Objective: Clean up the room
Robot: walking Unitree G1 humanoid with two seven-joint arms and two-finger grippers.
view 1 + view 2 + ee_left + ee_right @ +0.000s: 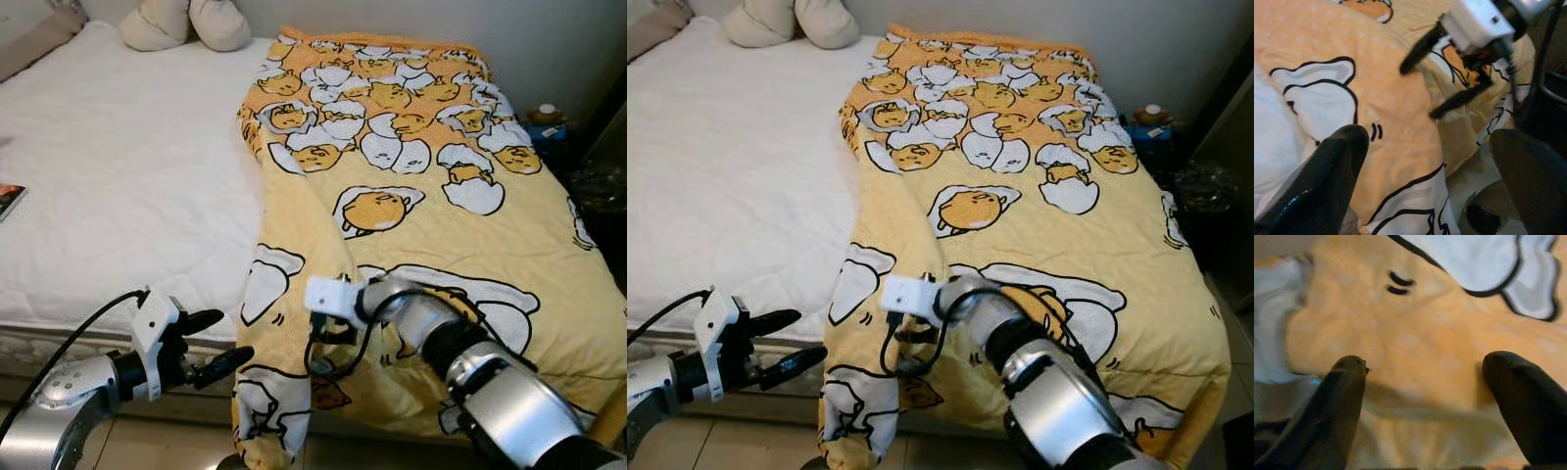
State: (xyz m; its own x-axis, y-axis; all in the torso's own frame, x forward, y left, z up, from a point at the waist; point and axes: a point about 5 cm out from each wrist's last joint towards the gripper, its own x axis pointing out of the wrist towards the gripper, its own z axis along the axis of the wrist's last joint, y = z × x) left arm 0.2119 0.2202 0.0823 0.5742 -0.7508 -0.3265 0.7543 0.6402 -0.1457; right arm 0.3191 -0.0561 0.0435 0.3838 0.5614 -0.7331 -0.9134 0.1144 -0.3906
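Left eye view | blanket (421, 225) overhanging bed (118, 186) | both grippers' fingers apart: left gripper (217, 345), right gripper (328, 354) | risk: shallow pinch slipping off fold

A bed (118, 196) with a white quilted cover carries a yellow cartoon-egg blanket (431, 215) across its 3 o'clock half, spilling over the 6 o'clock edge. Two cream pillows (186, 22) lie at 12 o'clock, a book (8, 199) at 9 o'clock.
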